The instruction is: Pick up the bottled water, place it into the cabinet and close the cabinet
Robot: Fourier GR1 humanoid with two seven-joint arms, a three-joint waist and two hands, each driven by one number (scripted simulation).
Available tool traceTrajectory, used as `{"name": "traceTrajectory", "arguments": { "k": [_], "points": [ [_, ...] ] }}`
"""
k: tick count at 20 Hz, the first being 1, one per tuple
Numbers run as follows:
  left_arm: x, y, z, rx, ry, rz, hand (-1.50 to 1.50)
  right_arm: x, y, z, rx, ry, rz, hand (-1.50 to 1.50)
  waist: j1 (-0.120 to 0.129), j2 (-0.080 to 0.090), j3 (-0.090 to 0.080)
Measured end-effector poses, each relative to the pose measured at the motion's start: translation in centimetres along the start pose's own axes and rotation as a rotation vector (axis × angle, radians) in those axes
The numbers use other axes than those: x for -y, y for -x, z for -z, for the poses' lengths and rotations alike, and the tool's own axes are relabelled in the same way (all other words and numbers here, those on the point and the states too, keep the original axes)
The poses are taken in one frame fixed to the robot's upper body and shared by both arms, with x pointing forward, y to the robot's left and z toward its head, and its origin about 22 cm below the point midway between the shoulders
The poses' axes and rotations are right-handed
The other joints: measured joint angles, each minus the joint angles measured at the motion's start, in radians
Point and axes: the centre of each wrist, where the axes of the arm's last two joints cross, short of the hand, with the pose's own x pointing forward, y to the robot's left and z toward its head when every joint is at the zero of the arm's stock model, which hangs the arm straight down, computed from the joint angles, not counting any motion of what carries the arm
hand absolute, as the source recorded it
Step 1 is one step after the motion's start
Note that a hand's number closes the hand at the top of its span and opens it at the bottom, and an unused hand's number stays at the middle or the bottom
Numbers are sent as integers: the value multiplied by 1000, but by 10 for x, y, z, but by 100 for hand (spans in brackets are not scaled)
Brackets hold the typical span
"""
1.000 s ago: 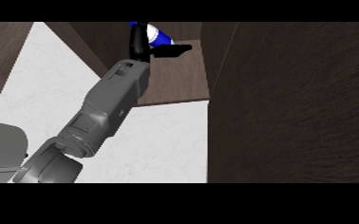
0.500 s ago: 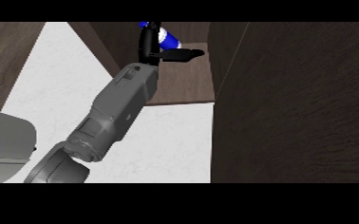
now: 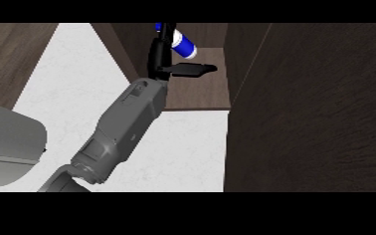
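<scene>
My black left hand [image 3: 163, 55] reaches into the dark wooden cabinet [image 3: 206, 87], fingers open beside the blue-and-white water bottle [image 3: 183, 45], thumb sticking out sideways. I judge I've placed it and let go: now I withdraw, then shut the door [image 3: 301, 109].

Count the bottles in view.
1: the bottle sits inside the cabinet at top centre, beside the hand. Others may be hidden deeper in the cabinet.
</scene>
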Motion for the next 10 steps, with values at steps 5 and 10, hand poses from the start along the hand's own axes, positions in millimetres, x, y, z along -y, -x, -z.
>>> {"name": "traceTrajectory", "arguments": {
  "k": [5, 10],
  "points": [
    [5, 9, -29, -6, 69, -105, -150, -5, 1, 1, 4, 5, 17, -150, -1, -3, 0],
    [15, 5, -60, -5, 148, -217, -150, -7, -1, 4, 2, 10, 13, -150, 13, -4, 0]
  ]
}}
